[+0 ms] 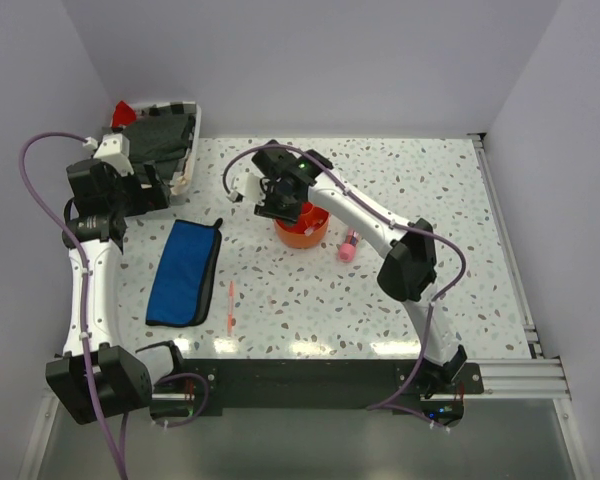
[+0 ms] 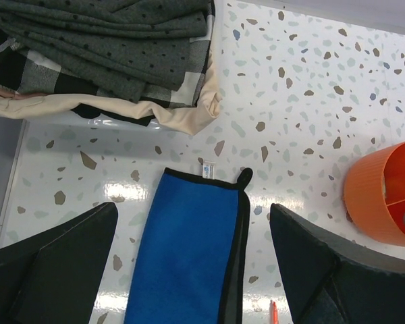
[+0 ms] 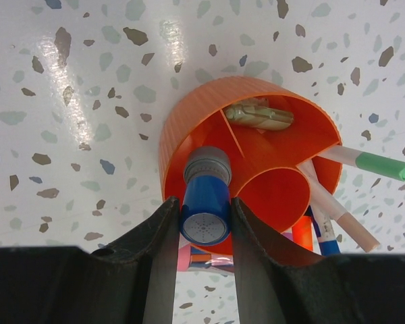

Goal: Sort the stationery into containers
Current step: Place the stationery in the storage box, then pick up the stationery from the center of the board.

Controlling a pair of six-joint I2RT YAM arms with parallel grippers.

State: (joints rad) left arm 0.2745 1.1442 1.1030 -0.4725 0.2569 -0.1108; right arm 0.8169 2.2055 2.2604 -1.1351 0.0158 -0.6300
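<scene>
Right fingers [image 3: 155,250] are clamped on the small blue cylinder [image 3: 204,209], one finger pressed to each side, grey cap pointing away from the camera. The cylinder hangs right over the orange organiser [image 3: 189,135], at its left compartment beside the central cup [image 3: 277,196]; whether the cap touches the floor of it, I cannot tell. Inside the organiser, a beige item [image 3: 256,116] lies in the upper compartment. At the right of the frame several pens lean out over the rim, a green-capped marker [image 3: 381,165] among them.

Over to the other wrist: left fingers [image 2: 61,263] are spread wide apart, gripping nothing, hovering above the blue pouch [image 2: 185,270], which lies flat on the tabletop [image 2: 304,88] between them. Just above the pouch in that view sits the white tray of dark cloth [image 2: 101,47].

From overhead, a pink tube [image 1: 349,245] lies just right of the organiser. A thin red pen [image 1: 230,305] lies just right of the pouch, towards the lower edge of the tabletop.
</scene>
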